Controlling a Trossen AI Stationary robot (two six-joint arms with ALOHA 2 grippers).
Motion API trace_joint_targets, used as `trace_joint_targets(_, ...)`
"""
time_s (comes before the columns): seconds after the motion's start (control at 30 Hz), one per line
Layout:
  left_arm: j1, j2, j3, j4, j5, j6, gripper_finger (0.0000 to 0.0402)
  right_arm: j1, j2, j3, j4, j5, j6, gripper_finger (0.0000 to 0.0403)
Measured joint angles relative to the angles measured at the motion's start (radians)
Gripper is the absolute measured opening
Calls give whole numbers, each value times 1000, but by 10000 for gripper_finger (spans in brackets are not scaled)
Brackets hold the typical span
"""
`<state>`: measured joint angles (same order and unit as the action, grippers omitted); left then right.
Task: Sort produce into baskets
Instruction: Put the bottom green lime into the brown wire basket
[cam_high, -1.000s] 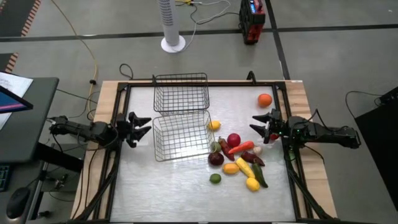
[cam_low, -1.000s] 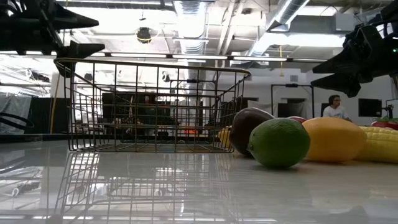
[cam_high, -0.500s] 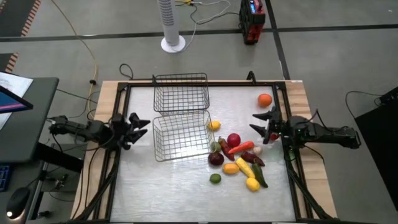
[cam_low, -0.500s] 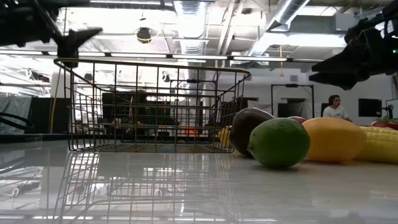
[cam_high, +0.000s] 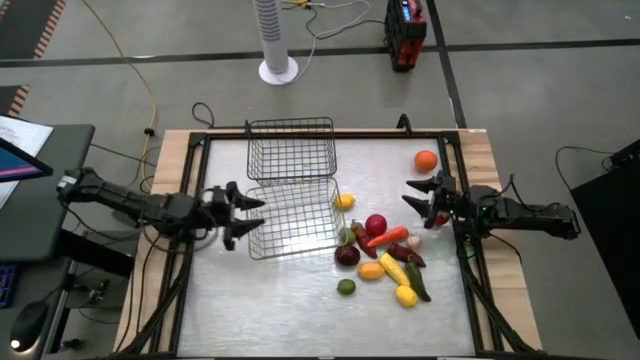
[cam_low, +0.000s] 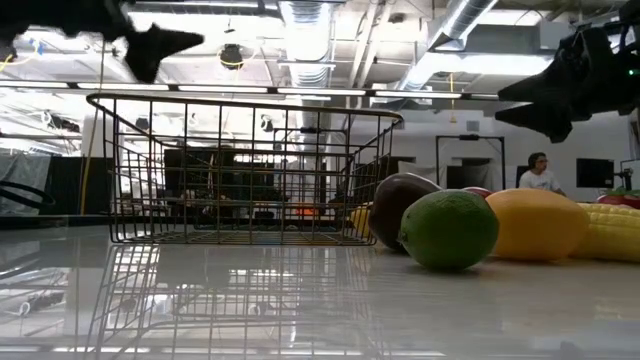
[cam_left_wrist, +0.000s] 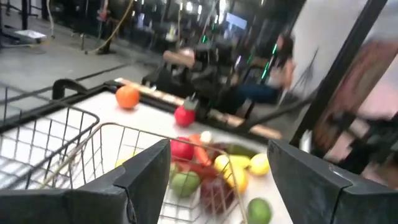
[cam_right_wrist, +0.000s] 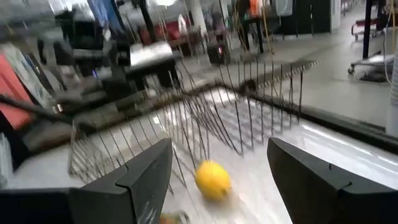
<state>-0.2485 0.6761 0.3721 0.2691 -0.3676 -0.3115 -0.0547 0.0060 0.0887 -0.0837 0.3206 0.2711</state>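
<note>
Two wire baskets stand mid-table: one far (cam_high: 291, 148), one near (cam_high: 292, 217). The produce lies in a heap right of the near basket: a red apple (cam_high: 376, 224), a carrot (cam_high: 388, 238), a dark fruit (cam_high: 347, 255), a lime (cam_high: 346, 287), lemons (cam_high: 405, 295), corn (cam_high: 394, 268). One lemon (cam_high: 344, 201) lies by the basket's corner and an orange (cam_high: 426, 160) sits far right. My left gripper (cam_high: 252, 215) is open above the near basket's left rim. My right gripper (cam_high: 418, 198) is open, above the table just right of the heap.
A black frame (cam_high: 200, 140) runs round the table top. Bare table lies in front of the baskets and at the near left. In the low view the lime (cam_low: 449, 229) and a lemon (cam_low: 536, 224) stand close to the camera, right of the basket (cam_low: 240, 170).
My left gripper has moved from the table's left edge toward the right, reaching the near basket's left rim, still open. My right gripper has stayed about where it was. Baskets and produce have not moved.
</note>
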Motion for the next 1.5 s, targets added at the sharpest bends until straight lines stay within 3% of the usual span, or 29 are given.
trace_joint_targets(0.2,0,300,283,-138,-3,134,256,5,1,63,257,-29,-2,292)
trace_joint_targets(0.37,0,534,516,-348,72,124,256,32,52,166,314,-18,-113,292)
trace_joint_targets(0.53,-8,739,743,-536,173,98,256,60,196,203,426,-6,-174,292)
trace_joint_targets(0.7,-47,907,917,-620,226,98,256,72,402,215,552,14,-191,292)
trace_joint_targets(1.03,-136,1139,1059,-621,221,58,256,206,616,380,552,6,-269,292)
trace_joint_targets(1.27,-143,1264,1089,-603,119,23,256,277,652,420,550,103,-358,292)
trace_joint_targets(1.5,-138,1399,1216,-696,77,129,256,274,627,421,505,131,-367,292)
